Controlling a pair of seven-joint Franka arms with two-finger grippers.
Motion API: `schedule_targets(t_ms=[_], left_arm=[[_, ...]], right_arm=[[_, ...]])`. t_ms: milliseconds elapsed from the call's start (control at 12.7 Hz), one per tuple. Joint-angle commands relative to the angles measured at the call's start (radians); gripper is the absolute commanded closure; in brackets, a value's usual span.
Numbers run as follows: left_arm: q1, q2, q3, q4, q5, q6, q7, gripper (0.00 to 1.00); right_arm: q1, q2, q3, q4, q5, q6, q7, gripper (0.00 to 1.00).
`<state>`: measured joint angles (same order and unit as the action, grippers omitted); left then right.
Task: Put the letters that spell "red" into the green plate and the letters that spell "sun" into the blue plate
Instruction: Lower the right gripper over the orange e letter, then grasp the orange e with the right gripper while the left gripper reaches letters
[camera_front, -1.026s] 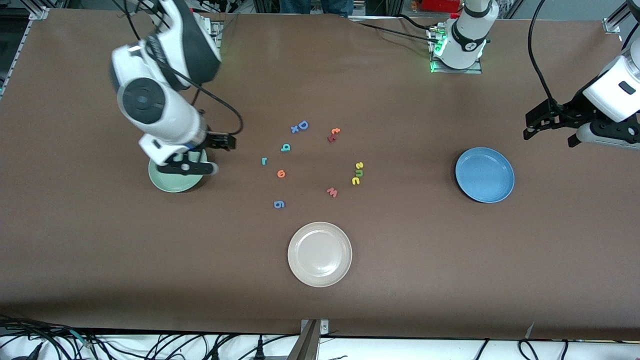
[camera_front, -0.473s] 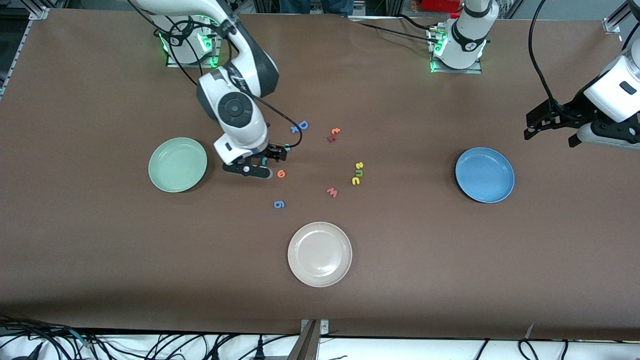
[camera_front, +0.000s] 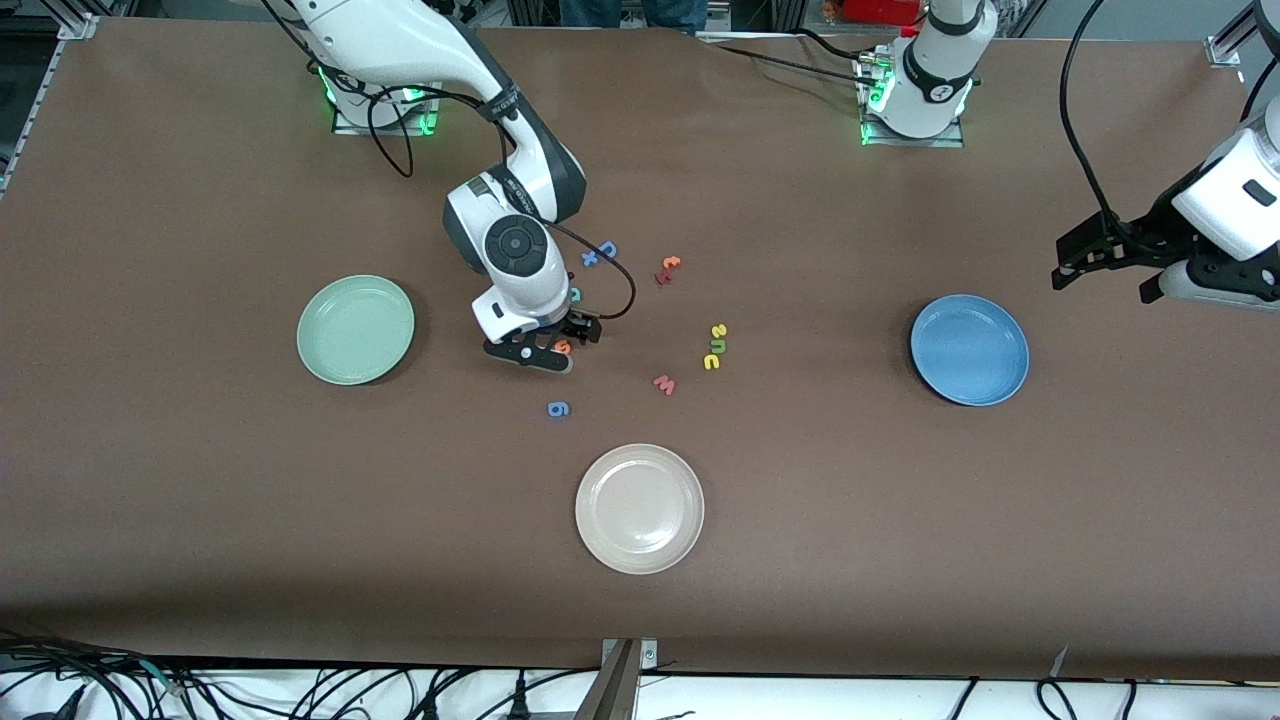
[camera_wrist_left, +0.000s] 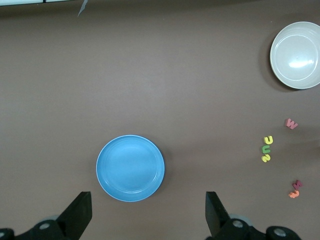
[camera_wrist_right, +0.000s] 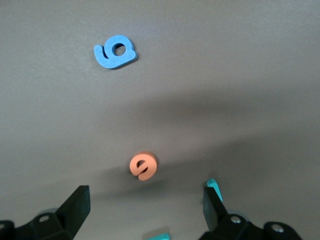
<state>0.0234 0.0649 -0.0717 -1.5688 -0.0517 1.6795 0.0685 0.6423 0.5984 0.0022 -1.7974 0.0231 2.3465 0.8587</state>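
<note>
R tool (camera_front: 556, 345) over orange e (camera_wrist_right: 142, 166) (open), L tool (camera_front: 1105, 262) waits

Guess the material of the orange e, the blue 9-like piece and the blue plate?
Orange e: looks like soft foam, matte, flat die-cut shape with visible edge thickness. Blue 9-like piece: apparently the same matte foam, thick cut edges, no shine. Blue plate: probably hard plastic or melamine, smooth with a faint sheen and a moulded shallow rim; ceramic cannot be ruled out.
</note>
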Motion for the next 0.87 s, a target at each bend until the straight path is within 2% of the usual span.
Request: schedule_targets(t_ms=[0,316,473,552,789], left_arm=[[0.0,0.024,-0.005,-0.022,0.009,0.032,0.002,0.0],[-0.016,0.114,-0.005,-0.062,0.01,0.078,0.002,0.0],[-0.037,0.134,-0.007,-0.06,0.012,0.083,0.002,0.0],[-0.049,0.151,-0.008,-0.063,0.013,0.085,0.001,0.0],[-0.065,0.251,-0.007,-0.06,0.021,0.159,0.02,0.0]], right_arm=[[0.008,0.027,-0.008,0.009,-0.008,0.027,0.013,0.0],[0.011,0.052,-0.008,0.01,-0.038,0.068,0.037,0.01],[0.016,0.055,-0.01,0.01,-0.038,0.076,0.039,0.05],[0.016,0.063,-0.01,0.012,-0.038,0.085,0.039,0.09],[0.017,0.073,-0.01,0.01,-0.038,0.102,0.04,0.29]])
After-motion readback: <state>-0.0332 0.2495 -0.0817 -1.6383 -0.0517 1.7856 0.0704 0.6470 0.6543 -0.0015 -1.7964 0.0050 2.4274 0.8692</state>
